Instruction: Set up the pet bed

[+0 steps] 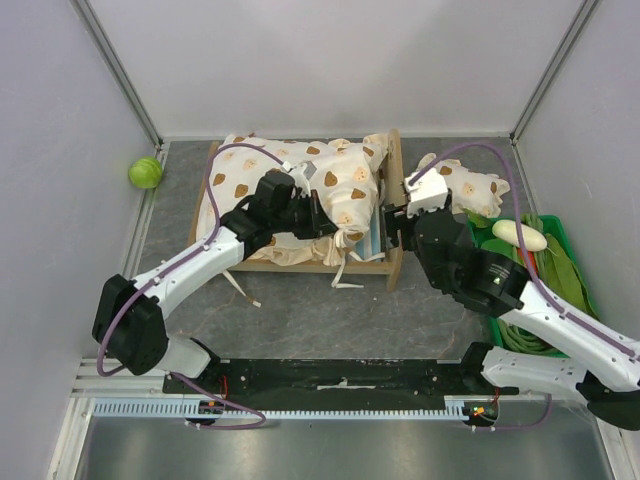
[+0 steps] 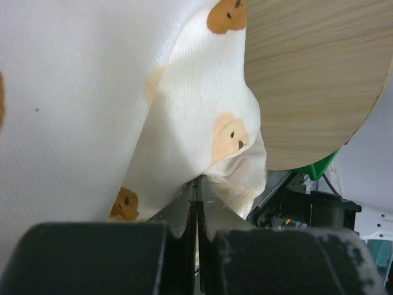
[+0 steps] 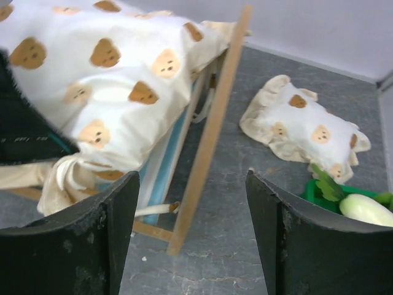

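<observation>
A grey table (image 1: pixel 300 320) walled in white fills the top view. The pet bed (image 1: pixel 394 170) lies toward the far side, its headboard on the right. A bear-print cushion (image 1: pixel 330 175) is heaped over the frame, with ties trailing past the near rail. The left claw (image 1: pixel 330 218) reaches into the cushion's right part. The right claw (image 1: pixel 393 228) sits just beside the headboard's outer face. A small frilled pillow (image 1: pixel 470 185) lies on the table right of the bed, next to a green basket (image 1: pixel 565 250) holding a white vegetable (image 1: pixel 520 235). A green ball (image 1: pixel 145 172) rests at the far left wall.

In the left wrist view, the left claw (image 2: pixel 198 187) is closed, pinching a fold of the cushion (image 2: pixel 92 92) between its fingertips. The wooden headboard (image 2: pixel 307 74) curves at upper right.

In the right wrist view, the right claw (image 3: pixel 190 236) stands wide open with nothing between its fingers (image 3: pixel 104 227). Beyond it the headboard shows edge-on (image 3: pixel 212 129), with the cushion (image 3: pixel 110 67) bulging over a blue-striped base (image 3: pixel 164 166). The pillow (image 3: pixel 301 126) lies apart on the table, and the basket's corner (image 3: pixel 316 193) and vegetable (image 3: pixel 365 209) show at right.
</observation>
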